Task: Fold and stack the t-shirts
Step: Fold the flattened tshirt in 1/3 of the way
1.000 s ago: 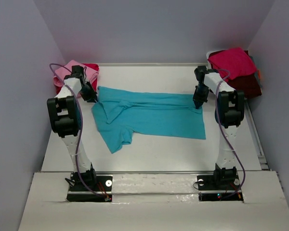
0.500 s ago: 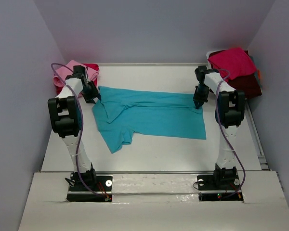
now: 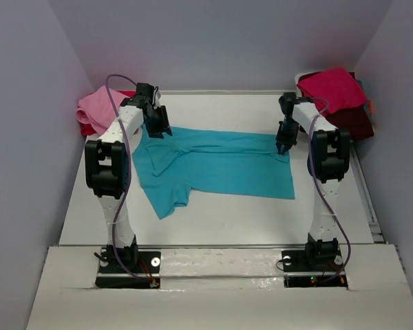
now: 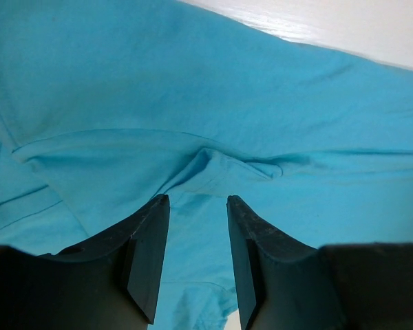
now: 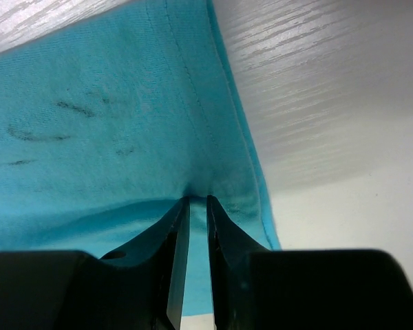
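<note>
The turquoise t-shirt (image 3: pixel 220 168) lies folded lengthwise across the middle of the table, one sleeve sticking out toward the front left. My left gripper (image 3: pixel 158 129) hovers over its back left part, open, with wrinkled turquoise cloth (image 4: pixel 261 82) below the jaws (image 4: pixel 197 198) and nothing between them. My right gripper (image 3: pixel 283 146) stands on the shirt's back right corner. Its jaws (image 5: pixel 197 198) are only slightly apart, tips pressed into a pucker of the cloth (image 5: pixel 110 103) beside the hem. A pink t-shirt (image 3: pixel 96 108) lies at the back left, a crimson one (image 3: pixel 334 88) on a dark maroon one (image 3: pixel 354 120) at the back right.
The white table (image 3: pixel 227 213) is bounded by grey walls on the left, back and right. A red cloth edge (image 3: pixel 88 128) shows under the pink shirt. A raised rail (image 3: pixel 366 192) runs along the table's right side.
My left gripper let go of the shirt's left corner, opened, and swung right and back over the shirt. The right gripper's jaws have parted a little; its arm stayed put.
</note>
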`<action>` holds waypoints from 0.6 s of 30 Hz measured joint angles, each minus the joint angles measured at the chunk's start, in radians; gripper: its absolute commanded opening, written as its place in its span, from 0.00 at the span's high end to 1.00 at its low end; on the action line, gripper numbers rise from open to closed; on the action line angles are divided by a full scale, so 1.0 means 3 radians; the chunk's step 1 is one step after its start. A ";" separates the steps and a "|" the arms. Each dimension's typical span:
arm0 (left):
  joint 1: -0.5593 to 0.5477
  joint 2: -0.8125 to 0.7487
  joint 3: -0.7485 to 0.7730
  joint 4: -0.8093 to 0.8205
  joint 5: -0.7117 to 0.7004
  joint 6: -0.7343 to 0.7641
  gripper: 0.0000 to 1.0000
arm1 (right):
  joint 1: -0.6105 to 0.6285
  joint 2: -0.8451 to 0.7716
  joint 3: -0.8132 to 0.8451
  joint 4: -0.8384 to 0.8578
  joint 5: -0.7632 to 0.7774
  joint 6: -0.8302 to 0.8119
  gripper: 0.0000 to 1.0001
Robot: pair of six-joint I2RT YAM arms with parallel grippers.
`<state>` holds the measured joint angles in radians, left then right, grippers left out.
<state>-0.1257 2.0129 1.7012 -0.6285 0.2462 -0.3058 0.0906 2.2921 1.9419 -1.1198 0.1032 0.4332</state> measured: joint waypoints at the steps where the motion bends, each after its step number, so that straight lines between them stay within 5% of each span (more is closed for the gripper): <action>1: -0.0017 0.0023 0.0037 0.0001 0.0017 0.0008 0.51 | 0.0000 0.0000 0.0001 0.0001 -0.0008 0.0001 0.77; 18: -0.0121 0.0407 -0.0029 0.0036 0.0173 0.0051 0.53 | 0.0000 0.0001 0.0000 0.0003 -0.0018 0.0001 0.78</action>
<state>-0.1619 2.1349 1.6924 -0.6178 0.2981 -0.2905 0.0906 2.2925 1.9419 -1.1191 0.0978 0.4335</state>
